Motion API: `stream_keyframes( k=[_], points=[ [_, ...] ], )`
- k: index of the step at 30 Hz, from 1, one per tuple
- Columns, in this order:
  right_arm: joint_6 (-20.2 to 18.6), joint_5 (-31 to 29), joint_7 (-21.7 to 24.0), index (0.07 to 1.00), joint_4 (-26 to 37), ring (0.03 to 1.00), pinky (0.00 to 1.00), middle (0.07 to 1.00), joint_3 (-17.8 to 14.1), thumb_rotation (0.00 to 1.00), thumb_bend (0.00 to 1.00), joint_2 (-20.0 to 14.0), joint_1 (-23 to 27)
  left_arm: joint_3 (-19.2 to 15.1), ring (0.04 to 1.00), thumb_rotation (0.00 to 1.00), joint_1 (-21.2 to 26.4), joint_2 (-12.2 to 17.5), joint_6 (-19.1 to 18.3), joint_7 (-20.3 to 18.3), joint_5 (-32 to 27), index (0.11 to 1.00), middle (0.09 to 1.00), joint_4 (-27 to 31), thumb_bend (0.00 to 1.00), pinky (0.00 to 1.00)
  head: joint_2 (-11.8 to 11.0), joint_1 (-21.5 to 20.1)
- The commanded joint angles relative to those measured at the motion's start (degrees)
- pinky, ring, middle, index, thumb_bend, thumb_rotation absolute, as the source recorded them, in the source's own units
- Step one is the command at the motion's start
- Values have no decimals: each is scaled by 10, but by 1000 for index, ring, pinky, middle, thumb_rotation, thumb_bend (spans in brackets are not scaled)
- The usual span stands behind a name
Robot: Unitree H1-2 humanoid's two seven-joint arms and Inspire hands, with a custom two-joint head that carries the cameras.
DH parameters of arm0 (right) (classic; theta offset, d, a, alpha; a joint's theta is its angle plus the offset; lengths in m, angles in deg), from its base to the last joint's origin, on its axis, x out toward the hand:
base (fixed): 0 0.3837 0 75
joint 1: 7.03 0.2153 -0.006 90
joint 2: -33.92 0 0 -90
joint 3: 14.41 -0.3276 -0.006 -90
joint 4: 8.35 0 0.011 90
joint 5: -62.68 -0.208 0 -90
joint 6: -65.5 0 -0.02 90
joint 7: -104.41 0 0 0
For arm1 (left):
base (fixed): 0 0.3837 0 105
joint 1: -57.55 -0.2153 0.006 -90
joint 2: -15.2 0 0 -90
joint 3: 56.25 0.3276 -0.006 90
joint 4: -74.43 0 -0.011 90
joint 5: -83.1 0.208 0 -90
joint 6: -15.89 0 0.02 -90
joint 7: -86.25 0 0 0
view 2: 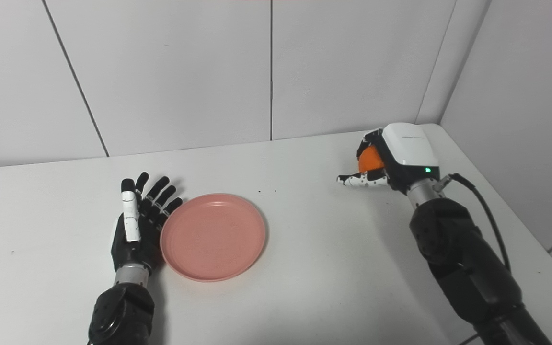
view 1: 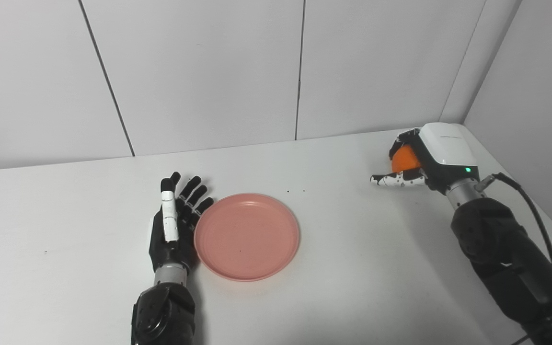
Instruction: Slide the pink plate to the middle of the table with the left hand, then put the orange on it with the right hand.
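Plate centred, orange gripped.
My right hand (view 1: 412, 165) seems wrapped around orange (view 1: 404, 158); left hand (view 1: 175, 218) spread beside plate (view 1: 247, 237). Loose grip risks dropping it mid-carry.

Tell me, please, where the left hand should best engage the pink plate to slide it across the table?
Press the raised rim on the pink plate's left edge, coming from the left. The left hand is open and upright beside that edge, and the shallow, flat plate suits pushing rather than pinching.
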Motion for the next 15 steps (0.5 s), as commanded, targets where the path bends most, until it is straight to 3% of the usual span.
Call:
stream_keyframes(
  k=[1,7,15],
  points=[
    [27,-8,-18,229,16,132,89,184,-16,347,607,-10,26,4,805,788,-10,-51,8,10,5,902,791,-11,830,725,-1,10],
    [47,-20,-22,221,8,129,85,181,-18,312,608,-4,28,16,799,782,-11,-59,25,15,8,897,786,-25,832,715,-3,36],
    [47,-18,-6,227,39,130,86,187,-7,371,604,21,36,25,791,776,-10,-65,38,23,8,894,780,-37,826,715,-6,70]
  ],
)
